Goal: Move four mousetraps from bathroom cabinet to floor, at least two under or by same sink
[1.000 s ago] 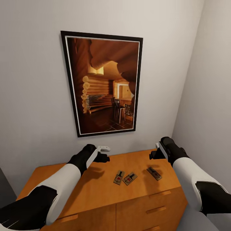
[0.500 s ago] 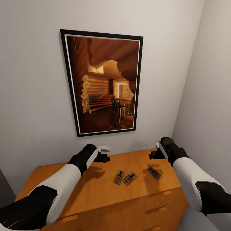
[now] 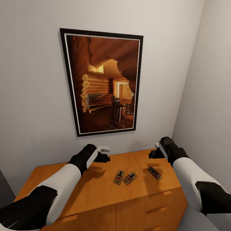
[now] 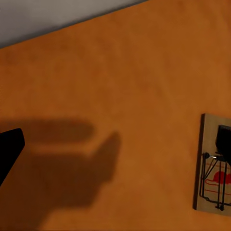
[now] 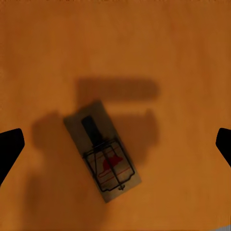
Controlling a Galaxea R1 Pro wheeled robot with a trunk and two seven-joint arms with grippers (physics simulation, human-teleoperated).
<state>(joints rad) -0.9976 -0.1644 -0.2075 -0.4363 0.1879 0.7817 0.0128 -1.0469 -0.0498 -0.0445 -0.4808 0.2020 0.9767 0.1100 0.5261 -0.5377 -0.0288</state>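
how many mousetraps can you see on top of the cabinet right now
3: two side by side mid-top, one beside the other, and a third apart, under the right gripper. The task's fourth may be hidden.

bare cabinet (image 3: 80, 189) top lies open left of the three mousetraps (image 3: 129, 178); walls (image 3: 205, 106) close behind and right

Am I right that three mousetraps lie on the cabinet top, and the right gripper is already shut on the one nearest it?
Not quite. Three mousetraps do lie on the cabinet top, but the right gripper is open and holds nothing. The right wrist view shows its fingertips spread wide above that mousetrap, which lies flat on the wood.
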